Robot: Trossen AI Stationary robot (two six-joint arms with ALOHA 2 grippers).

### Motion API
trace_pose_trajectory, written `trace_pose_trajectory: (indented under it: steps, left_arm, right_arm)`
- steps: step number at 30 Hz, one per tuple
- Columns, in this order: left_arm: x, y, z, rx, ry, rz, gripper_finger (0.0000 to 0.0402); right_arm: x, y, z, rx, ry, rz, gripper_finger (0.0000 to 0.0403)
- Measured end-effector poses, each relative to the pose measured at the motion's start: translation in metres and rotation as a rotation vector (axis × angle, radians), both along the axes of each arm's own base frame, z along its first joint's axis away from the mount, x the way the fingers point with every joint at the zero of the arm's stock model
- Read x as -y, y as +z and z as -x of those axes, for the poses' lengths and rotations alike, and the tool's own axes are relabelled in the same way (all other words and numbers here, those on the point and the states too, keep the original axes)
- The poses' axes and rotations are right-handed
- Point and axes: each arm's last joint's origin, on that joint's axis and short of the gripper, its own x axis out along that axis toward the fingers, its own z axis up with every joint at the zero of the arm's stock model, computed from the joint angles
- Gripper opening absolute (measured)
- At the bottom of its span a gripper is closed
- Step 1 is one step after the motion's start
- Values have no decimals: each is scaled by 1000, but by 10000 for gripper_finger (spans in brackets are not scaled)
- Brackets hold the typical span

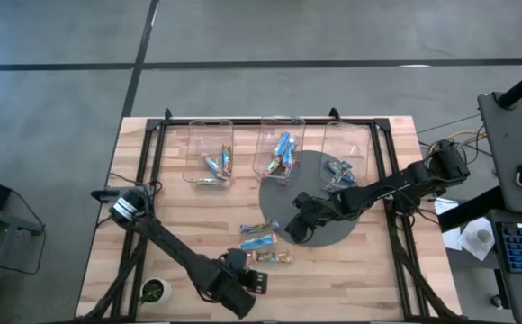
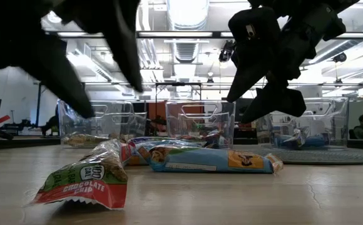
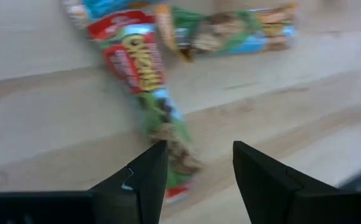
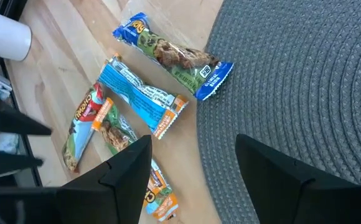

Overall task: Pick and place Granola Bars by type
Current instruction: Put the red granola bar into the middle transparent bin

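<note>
Most Granola Bars (image 1: 282, 153) are already sorted into the three clear bins (image 1: 209, 153), but four still lie loose mid-counter (image 1: 171, 225), with the left gripper (image 3: 196, 163) and right gripper (image 4: 190, 163) both hovering nearby, jaws open and empty.

We see loose Granola Bars (image 1: 263, 242) lying flat on the wooden tabletop (image 1: 180, 225): a dark blue one (image 4: 174, 56), a light blue one (image 4: 140, 96), a red-green one (image 4: 84, 124); others sit in clear bins (image 1: 279, 153).
</note>
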Motion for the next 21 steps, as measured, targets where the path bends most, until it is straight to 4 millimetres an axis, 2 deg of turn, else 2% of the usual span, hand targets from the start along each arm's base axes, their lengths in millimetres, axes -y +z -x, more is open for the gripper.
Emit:
trace_pose_trajectory:
  steps: [9, 15, 21]
  left_arm:
    - [-6, -21, 2, -6, 25, 33, 163]
    - [-18, -36, -1, 6, 41, 32, 163]
    - [-28, -44, 1, -63, 37, 32, 163]
  right_arm:
    - [0, 0, 0, 2, -7, 9, 224]
    - [1, 0, 0, 4, -17, 19, 224]
    - [1, -1, 0, 4, -10, 29, 224]
